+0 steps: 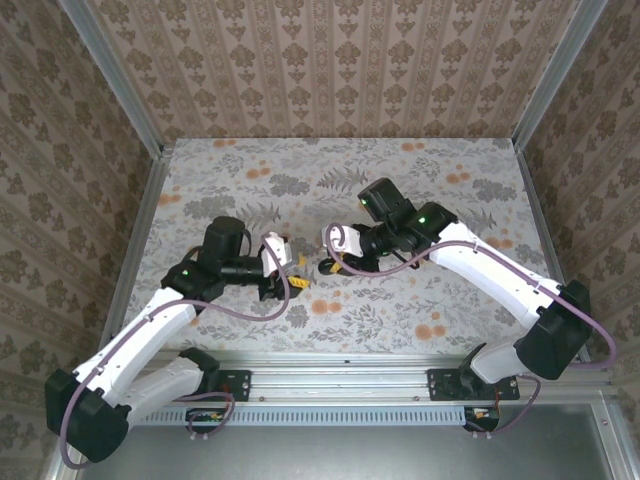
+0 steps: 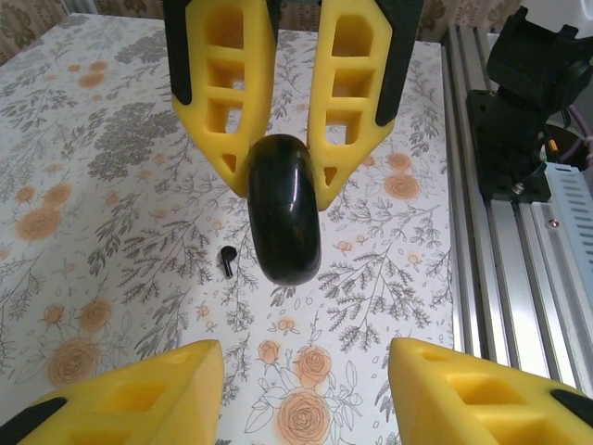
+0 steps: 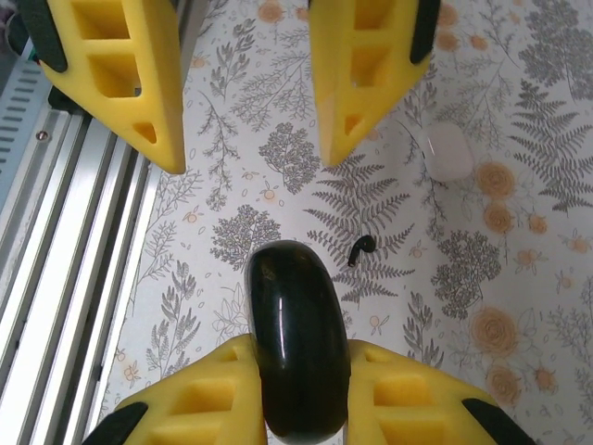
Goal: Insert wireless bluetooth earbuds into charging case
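Clamping black disc (image 3: 292, 306), right tool (image 3: 298, 371) over table (image 3: 519, 278).

This looks like a robot lab, not a home. A left arm (image 1: 150, 330) and a right arm (image 1: 500, 275) are bolted to a metal rail (image 1: 340, 365) at the near edge of a table (image 1: 440, 320). Silver posts (image 1: 115, 75) stand at the back corners between flat walls (image 1: 330, 70), like a small test box. The walls have old-style wallpaper and the table has a flower print. Purple cables (image 1: 250, 312) run along the arms.
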